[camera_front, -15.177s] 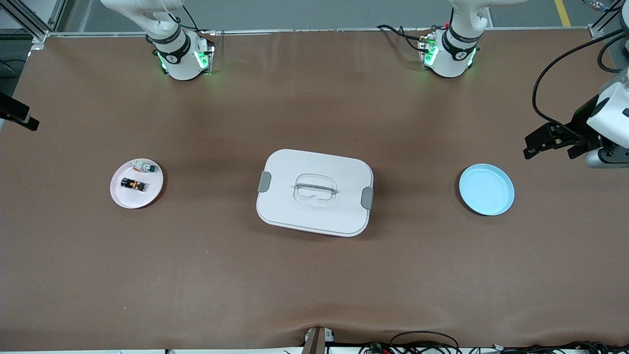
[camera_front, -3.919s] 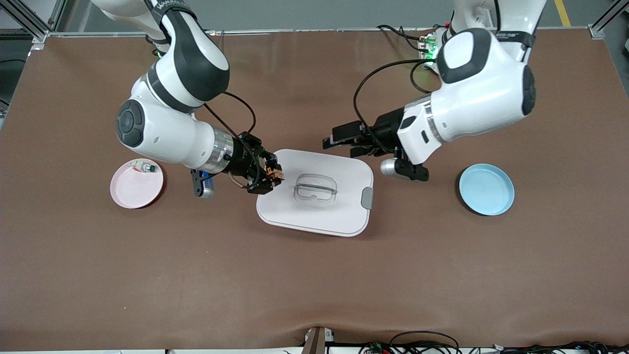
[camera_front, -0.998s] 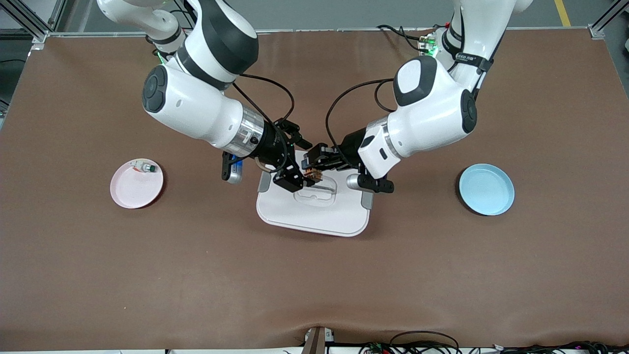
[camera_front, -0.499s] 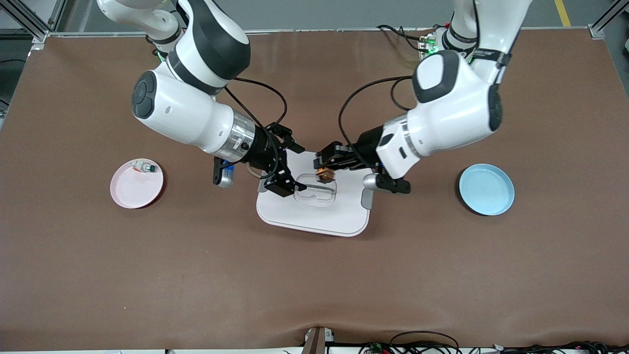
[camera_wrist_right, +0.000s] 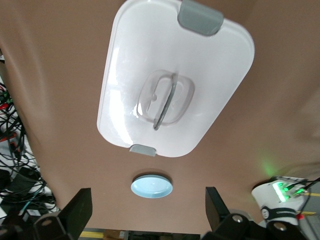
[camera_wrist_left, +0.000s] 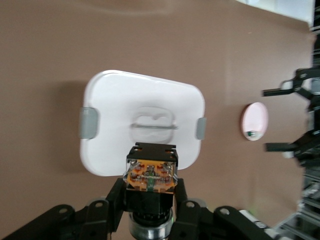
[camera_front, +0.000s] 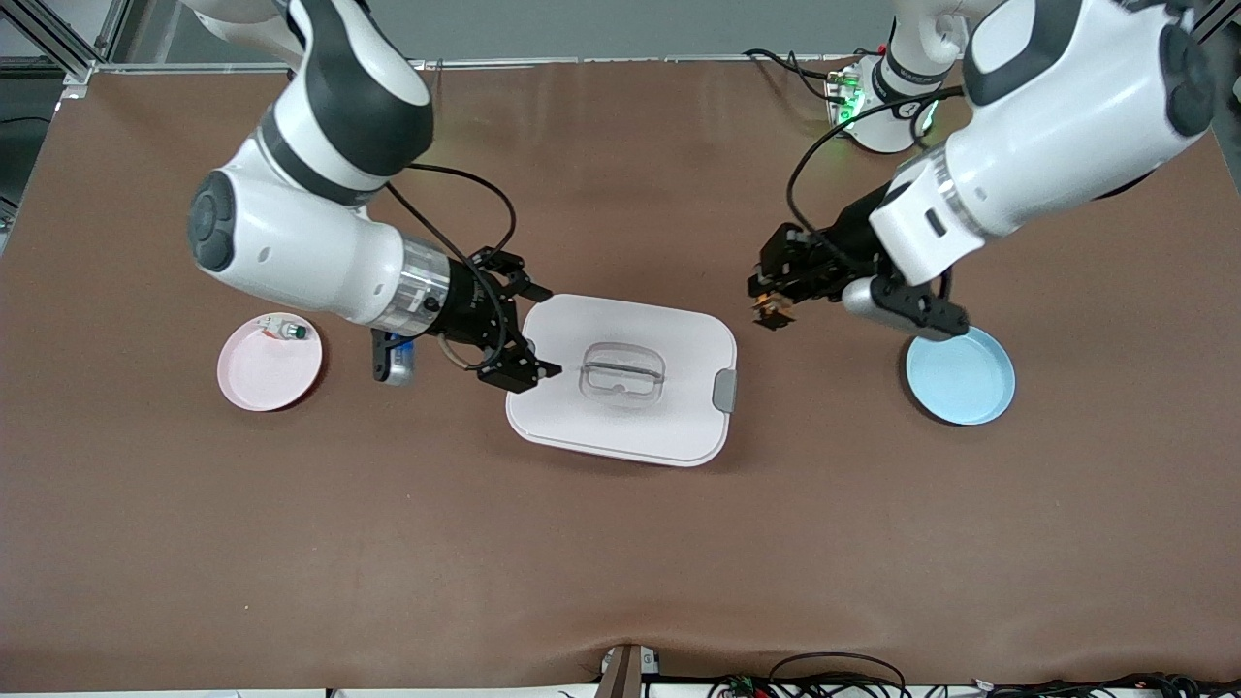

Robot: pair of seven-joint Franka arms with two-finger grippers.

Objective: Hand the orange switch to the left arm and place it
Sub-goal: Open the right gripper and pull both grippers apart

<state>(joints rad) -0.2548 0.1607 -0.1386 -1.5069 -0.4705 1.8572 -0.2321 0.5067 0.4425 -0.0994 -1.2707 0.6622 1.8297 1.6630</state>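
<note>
Left hand (camera_front: 773, 312) clamped on orange switch (camera_front: 771, 311), up over bare worktop (camera_front: 620, 543) between box (camera_front: 620, 427) and blue plate (camera_front: 960, 374), at box's 2 o'clock in front view. Left wrist view alone shows switch's orange face (camera_wrist_left: 150, 175) close up. Right hand (camera_front: 528, 330) spread wide, holding nothing, over box edge toward pink plate (camera_front: 262, 373). Front and left wrist views show small green-tipped part (camera_front: 283, 331) on pink plate.

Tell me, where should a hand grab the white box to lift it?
Probably the thin handle bar in the middle of the box lid, from straight above. The box lies flat and wide; the bar crosses a dip with room beside it.
</note>
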